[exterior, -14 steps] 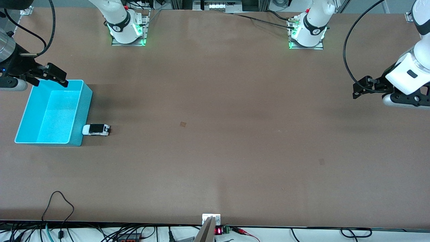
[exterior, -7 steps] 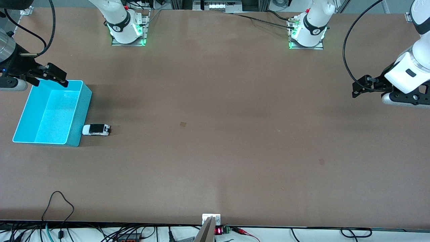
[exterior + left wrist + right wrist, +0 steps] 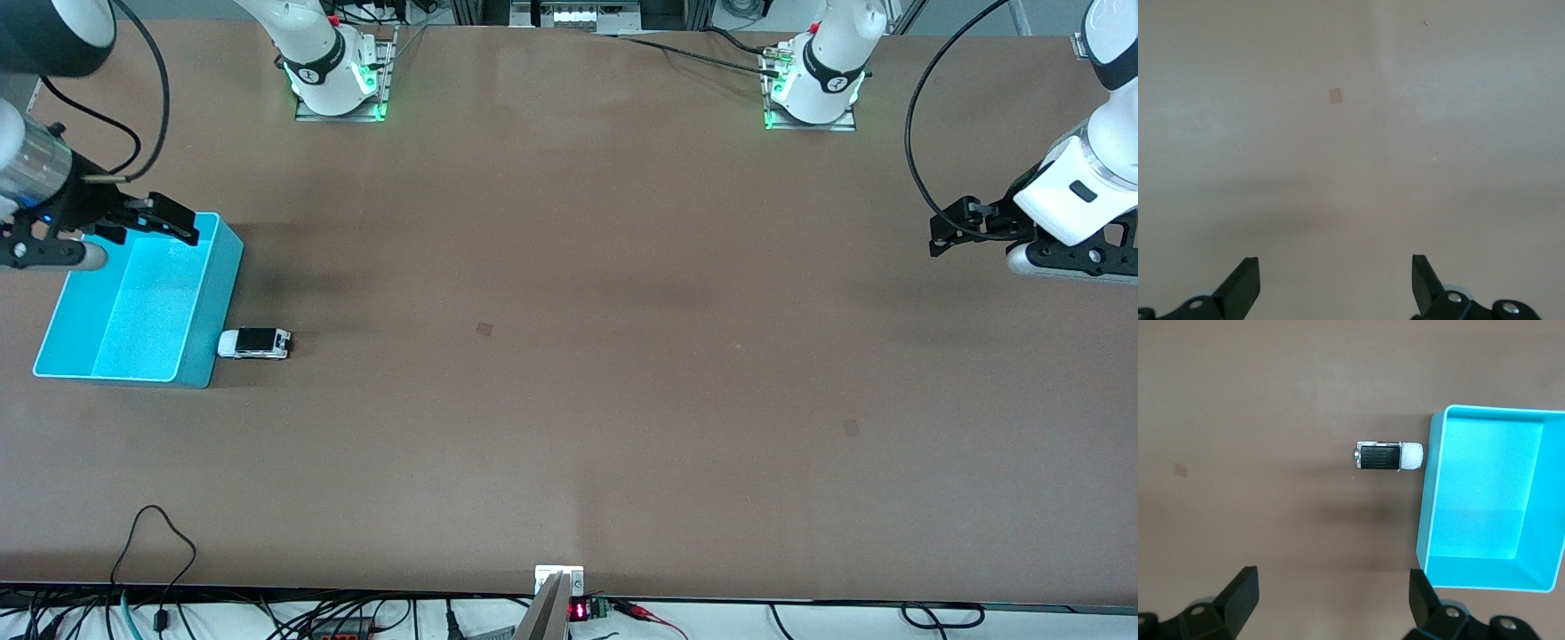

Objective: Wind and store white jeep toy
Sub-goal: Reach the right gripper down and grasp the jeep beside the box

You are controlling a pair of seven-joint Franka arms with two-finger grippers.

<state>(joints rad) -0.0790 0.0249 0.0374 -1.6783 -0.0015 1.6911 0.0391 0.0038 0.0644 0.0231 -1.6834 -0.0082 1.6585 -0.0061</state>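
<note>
The white jeep toy stands on the table, its nose against the cyan bin at the right arm's end. The right wrist view shows the jeep beside the empty bin. My right gripper is open and empty, up over the bin's corner nearest the robot bases. My left gripper is open and empty, up over bare table at the left arm's end. The left wrist view shows its fingers wide apart over plain brown table.
A small dark patch marks the table's middle, and another lies toward the left arm's end. A clamp and cables sit at the table edge nearest the front camera.
My right gripper has come down a little, over the bin's corner. The bin shifted slightly a moment earlier. My left gripper has not moved. The jeep has not moved.
</note>
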